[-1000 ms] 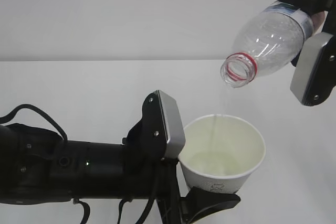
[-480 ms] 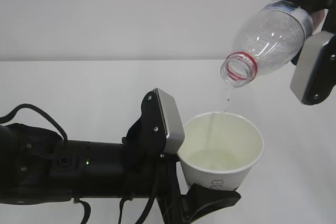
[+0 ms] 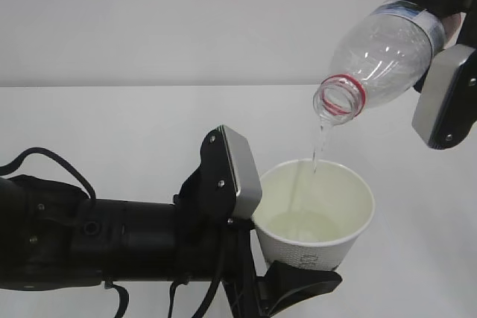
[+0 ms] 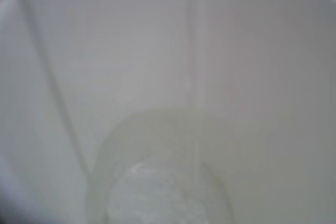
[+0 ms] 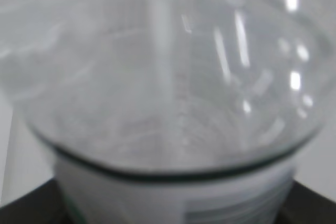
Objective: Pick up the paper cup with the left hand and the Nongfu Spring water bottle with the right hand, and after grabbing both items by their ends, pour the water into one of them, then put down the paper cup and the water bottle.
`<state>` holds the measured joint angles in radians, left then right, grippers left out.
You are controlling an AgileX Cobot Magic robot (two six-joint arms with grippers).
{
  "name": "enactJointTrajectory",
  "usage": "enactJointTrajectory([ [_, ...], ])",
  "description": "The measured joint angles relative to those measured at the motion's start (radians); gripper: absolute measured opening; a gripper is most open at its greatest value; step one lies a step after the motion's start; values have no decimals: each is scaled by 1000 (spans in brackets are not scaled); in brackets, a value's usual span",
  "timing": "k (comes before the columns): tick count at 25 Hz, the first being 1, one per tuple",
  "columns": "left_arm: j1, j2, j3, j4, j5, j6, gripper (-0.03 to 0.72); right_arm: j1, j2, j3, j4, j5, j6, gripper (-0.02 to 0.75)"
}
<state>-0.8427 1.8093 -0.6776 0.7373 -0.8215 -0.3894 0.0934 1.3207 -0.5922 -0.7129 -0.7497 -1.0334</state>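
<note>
Exterior: one white tapered paper cup, upright, clamped low in black left gripper. One clear ribbed plastic bottle, clamped in black right gripper, long axis slanting, mouth down-left above cup; thin water stream falling in.
Left wrist: cup interior, water pooled at bottom.
Right wrist: blurred bottle wall, close up.

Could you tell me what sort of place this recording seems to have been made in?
Probably a lab or test bench, not a kitchen: a bare white table against a plain pale wall, with only the paper cup and the water bottle, each held by a gripper.
</note>
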Motion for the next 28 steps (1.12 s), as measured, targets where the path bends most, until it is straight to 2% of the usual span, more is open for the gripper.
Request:
enactJointTrajectory([
  [28,0,0,0,2,0,40,551,0,0,0,0,0,-27,449],
])
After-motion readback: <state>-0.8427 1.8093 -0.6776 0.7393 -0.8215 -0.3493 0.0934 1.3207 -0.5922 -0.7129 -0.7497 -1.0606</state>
